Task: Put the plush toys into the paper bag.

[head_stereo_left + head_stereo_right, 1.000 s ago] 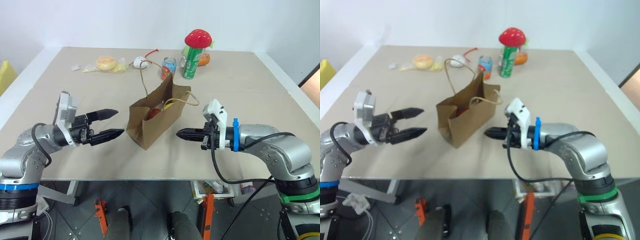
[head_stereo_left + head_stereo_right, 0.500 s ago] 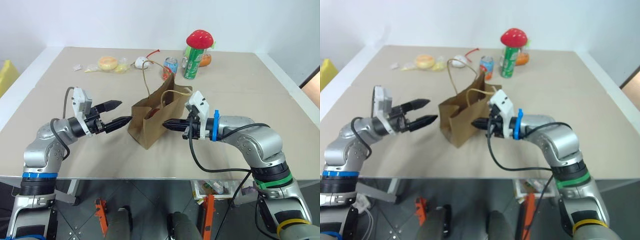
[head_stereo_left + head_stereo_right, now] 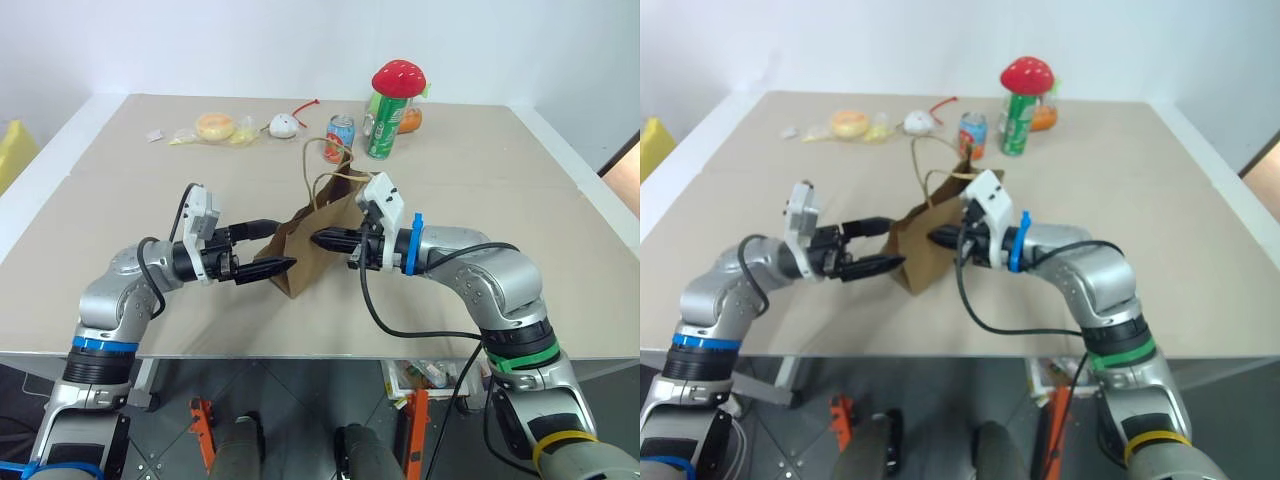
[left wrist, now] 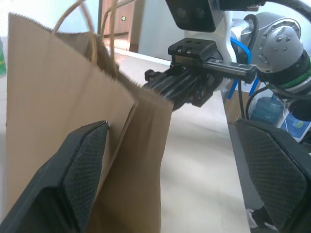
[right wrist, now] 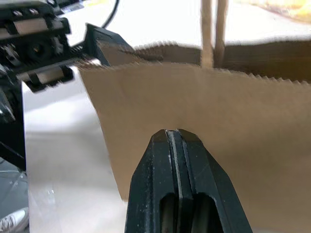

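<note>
The plain brown kraft paper bag [image 3: 312, 240] with its two thin twisted-paper loop handles stood near the front middle of the beige table [image 3: 120, 190], and it was the thing both my arms had just closed in on. A second before, my pincers hung well apart from the bag on either side; by this moment each had travelled inward until it was right at the bag. The bag itself looked narrower than before, its mouth pinched nearly flat, so I judged I was squeezing or steadying it rather than loading it.

My left pincer [image 3: 262, 248] was spread wide, one black finger on each side of the bag's near edge, straddling the paper without clamping it. My right pincer [image 3: 330, 239] was clenched tight on nothing, its joined tips pressed against the bag's opposite face just below the serrated rim.

Half a second and a second earlier, a reddish shape and a yellow one showed inside the bag's mouth. Now I could not see into it, so I could only suppose both plush toys were inside and the task was close to done.

Beyond the bag, at the table's far edge, stood a green drinks can [image 3: 381, 132] under a red mushroom-capped toy [image 3: 396, 76], a smaller blue can [image 3: 339, 131], and a small white toy with a red tail [image 3: 284, 124].
</note>
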Robot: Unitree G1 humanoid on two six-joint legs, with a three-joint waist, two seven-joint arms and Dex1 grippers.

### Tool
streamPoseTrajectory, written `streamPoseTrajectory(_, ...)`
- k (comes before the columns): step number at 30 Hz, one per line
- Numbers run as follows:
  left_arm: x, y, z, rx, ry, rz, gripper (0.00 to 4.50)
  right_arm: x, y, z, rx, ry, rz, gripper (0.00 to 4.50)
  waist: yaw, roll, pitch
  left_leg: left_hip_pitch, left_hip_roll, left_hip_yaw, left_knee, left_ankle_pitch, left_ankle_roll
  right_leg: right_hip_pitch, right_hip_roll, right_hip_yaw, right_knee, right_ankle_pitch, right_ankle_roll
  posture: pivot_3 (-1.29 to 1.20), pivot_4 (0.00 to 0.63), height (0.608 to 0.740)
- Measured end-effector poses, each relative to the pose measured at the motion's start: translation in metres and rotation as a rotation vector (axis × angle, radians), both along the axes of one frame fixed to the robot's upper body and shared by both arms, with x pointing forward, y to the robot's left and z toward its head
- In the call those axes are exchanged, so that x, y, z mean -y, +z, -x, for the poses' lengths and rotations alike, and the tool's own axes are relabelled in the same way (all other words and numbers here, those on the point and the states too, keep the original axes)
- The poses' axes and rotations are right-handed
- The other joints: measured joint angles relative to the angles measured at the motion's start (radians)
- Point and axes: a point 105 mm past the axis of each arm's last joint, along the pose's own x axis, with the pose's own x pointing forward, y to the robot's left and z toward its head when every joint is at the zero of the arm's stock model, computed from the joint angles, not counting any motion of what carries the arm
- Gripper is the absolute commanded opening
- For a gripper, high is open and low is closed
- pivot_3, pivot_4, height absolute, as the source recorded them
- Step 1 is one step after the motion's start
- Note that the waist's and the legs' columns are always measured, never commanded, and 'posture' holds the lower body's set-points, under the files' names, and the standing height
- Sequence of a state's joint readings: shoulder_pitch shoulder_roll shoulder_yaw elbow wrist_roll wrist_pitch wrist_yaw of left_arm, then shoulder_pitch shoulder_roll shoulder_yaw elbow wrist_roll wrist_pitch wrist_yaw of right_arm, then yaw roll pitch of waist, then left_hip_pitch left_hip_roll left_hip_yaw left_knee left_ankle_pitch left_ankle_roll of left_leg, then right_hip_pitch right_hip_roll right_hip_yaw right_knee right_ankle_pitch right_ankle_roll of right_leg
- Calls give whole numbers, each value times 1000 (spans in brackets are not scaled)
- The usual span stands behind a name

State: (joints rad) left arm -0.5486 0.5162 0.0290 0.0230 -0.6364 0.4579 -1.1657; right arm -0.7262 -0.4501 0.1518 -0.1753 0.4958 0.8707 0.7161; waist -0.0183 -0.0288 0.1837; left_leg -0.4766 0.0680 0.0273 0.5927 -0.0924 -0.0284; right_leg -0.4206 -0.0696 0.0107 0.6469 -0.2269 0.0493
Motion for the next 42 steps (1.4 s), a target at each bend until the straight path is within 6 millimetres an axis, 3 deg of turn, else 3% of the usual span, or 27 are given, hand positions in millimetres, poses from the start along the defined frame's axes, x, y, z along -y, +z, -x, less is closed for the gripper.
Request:
streamPoseTrajectory(11,8,-15,-23,54,157,-66,4302,-4,-1,-1,-5,-10,-9,0,0,0,0,0,0,0,0,0,0,0,0,0,0,0,0,0,150,740)
streamPoseTrajectory(21,16,-27,-27,61,196,-110,4302,-3,-2,-1,-15,-17,-1,0,0,0,0,0,0,0,0,0,0,0,0,0,0,0,0,0,150,740)
streamPoseTrajectory(24,17,-27,-27,57,206,-107,3558,-2,-2,0,-15,-17,2,0,0,0,0,0,0,0,0,0,0,0,0,0,0,0,0,0,150,740)
streamPoseTrajectory(26,17,-28,-27,51,209,-109,2474,-1,-2,-1,-16,-20,5,0,0,0,0,0,0,0,0,0,0,0,0,0,0,0,0,0,150,740)
streamPoseTrajectory(30,17,-28,-28,48,213,-109,1145,-1,-2,-1,-18,-22,8,0,0,0,0,0,0,0,0,0,0,0,0,0,0,0,1,0,150,740)
streamPoseTrajectory(31,16,-28,-28,47,218,-108,395,0,-3,-1,-19,-23,10,0,0,0,0,0,0,0,0,0,0,0,0,0,0,0,1,0,150,740)
streamPoseTrajectory(32,16,-28,-28,47,219,-108,173,0,-3,-1,-19,-23,10,0,0,0,0,0,0,0,0,0,0,0,0,0,0,0,1,0,150,740)
streamPoseTrajectory(42,15,-27,-30,56,229,-113,29,10,7,2,-4,-32,4,0,1,0,0,0,0,0,0,0,0,0,0,0,0,0,1,0,150,740)
